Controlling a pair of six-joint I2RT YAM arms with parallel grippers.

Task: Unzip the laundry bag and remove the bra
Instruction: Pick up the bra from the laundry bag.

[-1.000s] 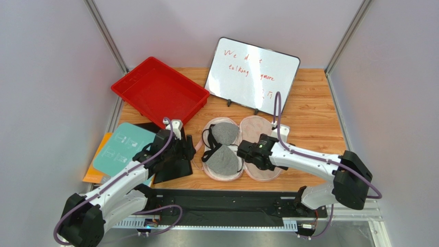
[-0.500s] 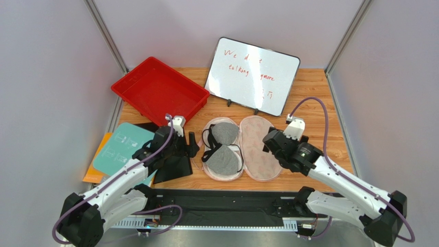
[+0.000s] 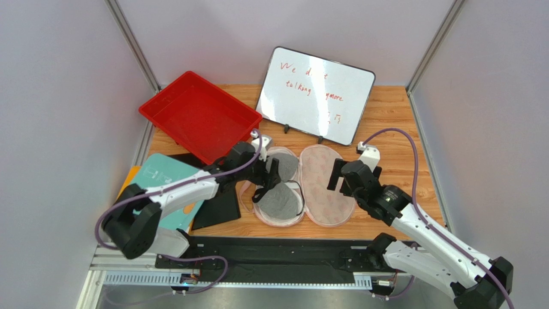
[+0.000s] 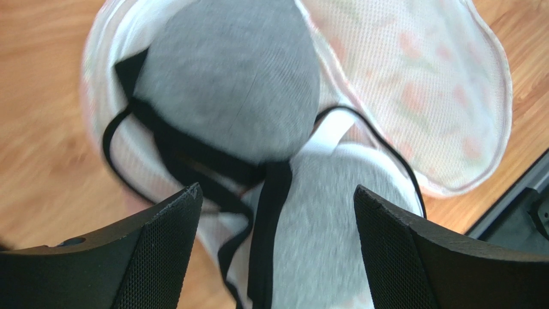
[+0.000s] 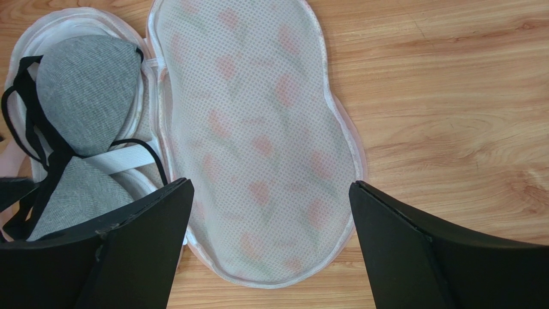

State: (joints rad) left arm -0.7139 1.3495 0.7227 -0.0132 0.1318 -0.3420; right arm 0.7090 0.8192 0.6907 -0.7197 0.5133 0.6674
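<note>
Laundry bag (image 3: 325, 187) is lying unzipped on the desk (image 3: 393, 129), bra (image 3: 280, 196) sitting in the half nearer the left arm. Left tool (image 4: 274, 193) is hovering spread above the cups; right tool (image 5: 270, 187) is hanging spread too. Likely best: pinching the dark centre straps, lifting straight up.

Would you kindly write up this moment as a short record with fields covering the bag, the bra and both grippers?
Bag: laundry bag unzipped, spread open in two halves on the table
Bra: bra lying in the half nearer the left arm, not yet taken out
Left gripper: left gripper open, over the bra's middle, holding nothing
Right gripper: right gripper open, over the bag's empty half, holding nothing
Behind the bag: red tray, whiteboard
</note>
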